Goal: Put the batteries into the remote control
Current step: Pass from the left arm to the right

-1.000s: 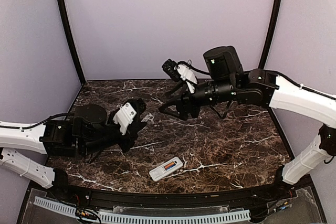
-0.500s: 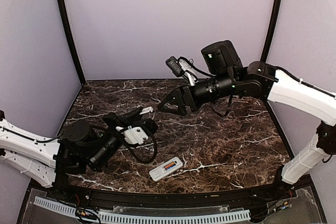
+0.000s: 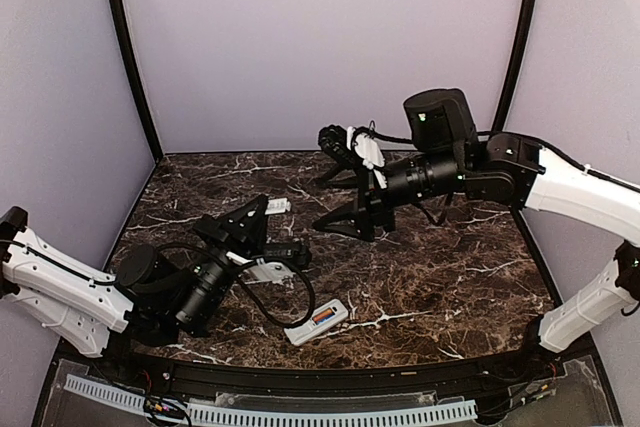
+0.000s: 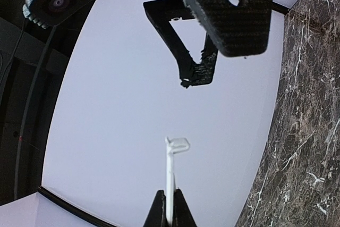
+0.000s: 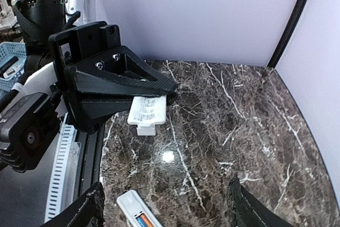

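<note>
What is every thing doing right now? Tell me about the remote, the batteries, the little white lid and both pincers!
remote control: lying flat on the table, back side open.
batteries: orange and blue, sitting in the remote control's open back.
white lid: off the remote control, held up in the air.
left pincer: shut on the white lid.
right pincer: open, empty, above the table.

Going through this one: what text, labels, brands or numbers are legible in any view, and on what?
Nothing can be read.
White battery cover in the left gripper: faint rows of print, too blurred to read.
Remote control: no legible marking.
Batteries in it: only orange and blue colour shows, any label too small.
</note>
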